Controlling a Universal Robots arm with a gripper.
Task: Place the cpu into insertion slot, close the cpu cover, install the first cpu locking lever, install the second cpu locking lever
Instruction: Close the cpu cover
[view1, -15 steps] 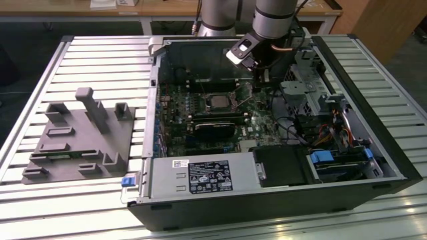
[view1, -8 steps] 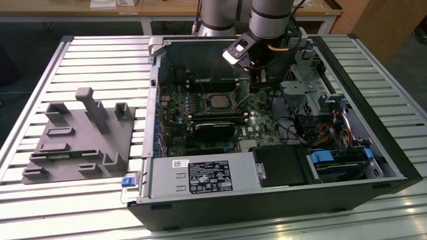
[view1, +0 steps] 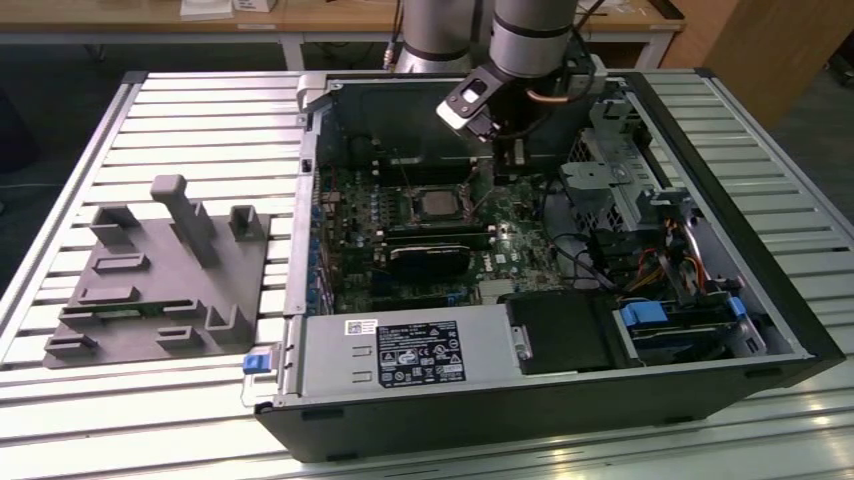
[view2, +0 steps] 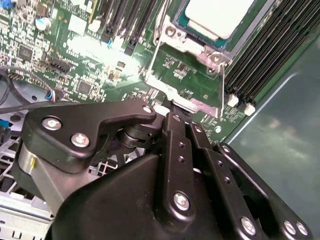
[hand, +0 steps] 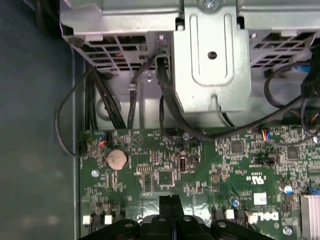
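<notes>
**Black fingers (hand: 165, 207) pressed shut**

The gripper (view2: 172, 106) hung just beside the silvery-rimmed square insertion slot (view1: 437, 204), toward the exterior view's right of it. In that slot lay the pale grey square cpu (view2: 220, 15), framed by the thin metal cpu cover (view2: 192, 44). The grey arm (view1: 534, 35) stood near-vertical.

White markings are printed on the green motherboard (hand: 210, 175) beside the gripper (hand: 171, 200); print on the black rectangular label (view1: 418, 353) farther off is unreadable.
</notes>
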